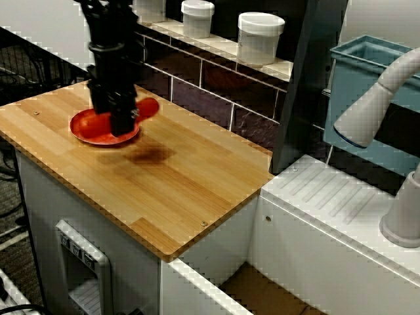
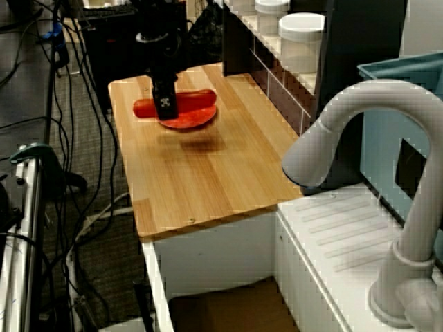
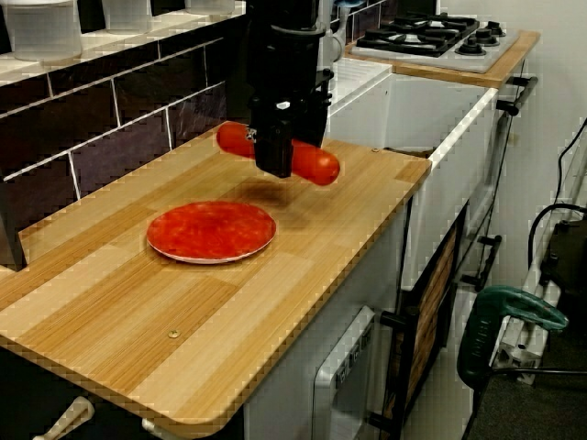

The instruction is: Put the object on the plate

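Wooden counter (image 3: 275,302) bears plate (image 3: 211,231); claw (image 3: 274,165) pinches sausage (image 3: 315,163) above it.

1. Plate (image 3: 212,231) lies on the wooden counter (image 3: 303,275).
2. Sausage (image 3: 316,163) held in gripper (image 3: 274,165), above counter, just beside plate.
3. Jars (image 1: 260,38) on ledge behind.

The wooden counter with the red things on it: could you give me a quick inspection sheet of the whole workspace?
Surface: wooden counter, one dark shadow.
Job's things: sausage held in the air, not yet on the plate.
Clutter: nothing seen on the counter.
Grippers: gripper shut on the sausage's middle.
Cables: many trailing on the floor.
Surroundings: white jars on a tiled ledge, grey tap, stove.
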Controlling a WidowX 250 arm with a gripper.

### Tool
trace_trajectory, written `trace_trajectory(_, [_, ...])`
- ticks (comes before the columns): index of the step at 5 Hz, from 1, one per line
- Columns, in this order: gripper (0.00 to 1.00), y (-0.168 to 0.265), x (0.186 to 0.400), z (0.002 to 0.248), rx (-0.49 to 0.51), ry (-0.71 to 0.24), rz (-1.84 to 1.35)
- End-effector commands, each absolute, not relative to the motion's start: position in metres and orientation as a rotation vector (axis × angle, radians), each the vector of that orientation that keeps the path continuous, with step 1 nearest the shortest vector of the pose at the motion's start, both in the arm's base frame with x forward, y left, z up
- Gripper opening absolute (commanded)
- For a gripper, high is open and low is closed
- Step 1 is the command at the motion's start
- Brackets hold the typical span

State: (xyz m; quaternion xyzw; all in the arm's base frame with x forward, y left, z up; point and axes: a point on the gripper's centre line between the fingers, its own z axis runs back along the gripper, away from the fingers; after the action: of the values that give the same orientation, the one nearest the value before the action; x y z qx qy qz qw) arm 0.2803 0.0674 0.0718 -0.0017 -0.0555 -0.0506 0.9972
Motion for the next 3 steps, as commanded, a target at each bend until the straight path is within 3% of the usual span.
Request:
trace_trajectory(1, [0.0, 0.113, 0.28, 0.115, -0.041, -0.212, -0.009])
trace_trajectory(3, [0.0, 0.137, 0.29, 0.126, -0.029, -0.241, 0.034])
